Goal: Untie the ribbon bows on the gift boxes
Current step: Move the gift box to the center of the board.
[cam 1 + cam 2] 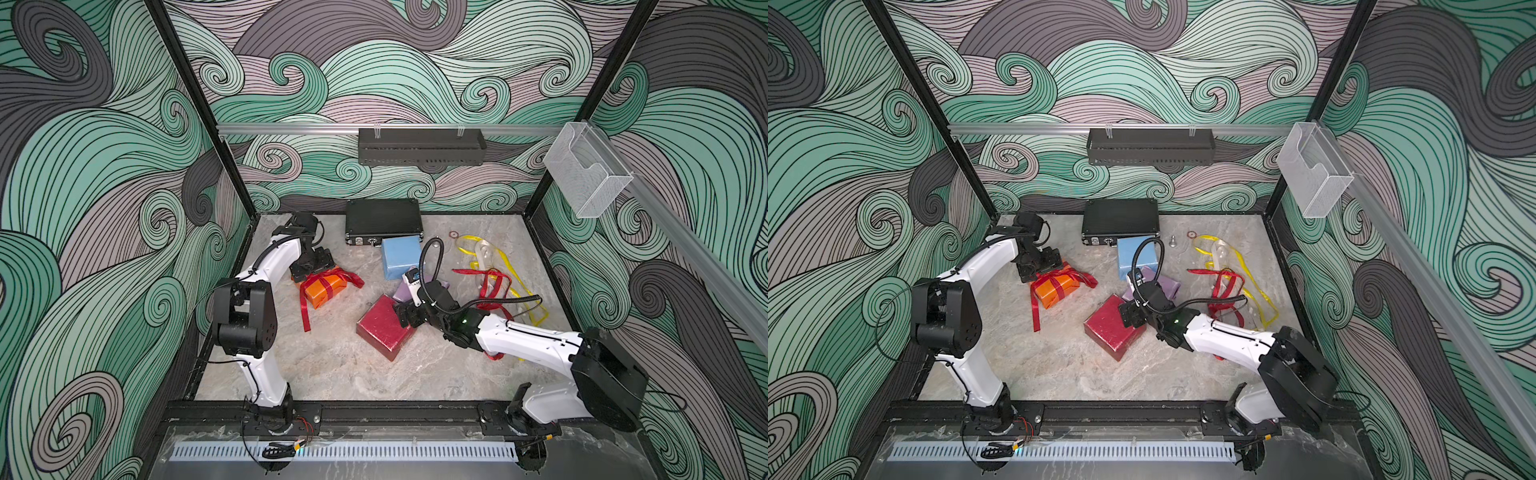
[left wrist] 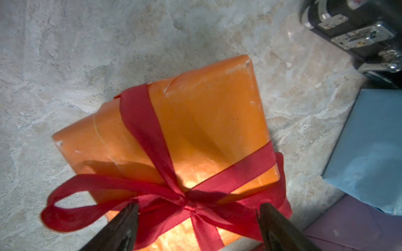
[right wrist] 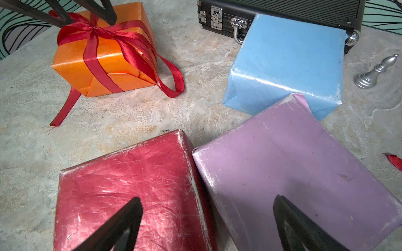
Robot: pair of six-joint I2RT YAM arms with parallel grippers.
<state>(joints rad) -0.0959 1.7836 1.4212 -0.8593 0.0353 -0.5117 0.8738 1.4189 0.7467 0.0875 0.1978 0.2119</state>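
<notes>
Left gripper [image 2: 199, 205], jaws spread astride the red satin bow [image 2: 174, 196], may pinch its knot and drag the orange paper-wrapped box [image 2: 208, 121].

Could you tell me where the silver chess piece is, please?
In a top view, the silver chess bishop stands upright at the back of the table, just right of the light blue gift box, near the black case.
</notes>
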